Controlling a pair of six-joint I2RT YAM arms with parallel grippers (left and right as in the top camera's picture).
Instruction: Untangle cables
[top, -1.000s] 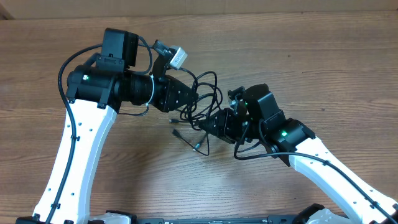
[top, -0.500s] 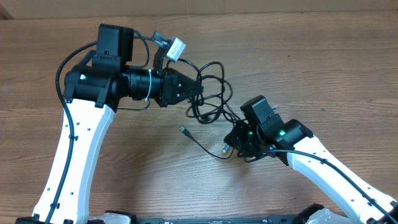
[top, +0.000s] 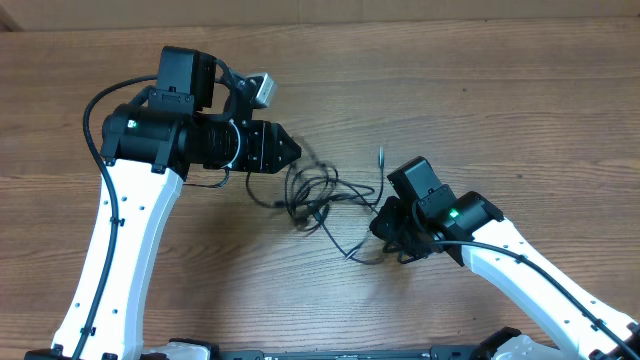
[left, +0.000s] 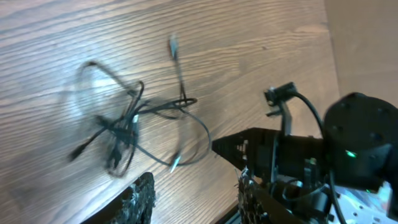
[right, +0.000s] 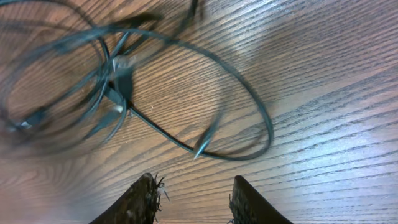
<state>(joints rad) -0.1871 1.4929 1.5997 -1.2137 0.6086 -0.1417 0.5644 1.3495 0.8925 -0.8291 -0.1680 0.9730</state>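
The cables (top: 315, 195) lie in a loose tangle on the brown wood-grain table (top: 500, 100), just ahead of both pincers and between them. The left pincer (left: 194, 196) and right pincer (right: 193, 196) stand parted, holding nothing. A plain tan board (left: 367, 43) borders the table.

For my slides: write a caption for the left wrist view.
Open left gripper facing thin black tangled cables lying on the brown wooden table.

A wooden table (top: 520, 120) with brown grain is seen in all views. Along its far edge a plain, lighter tan strip (top: 400, 8) is shown. At the near right corner a small white object (top: 522, 346) is partly seen; it cannot be identified.
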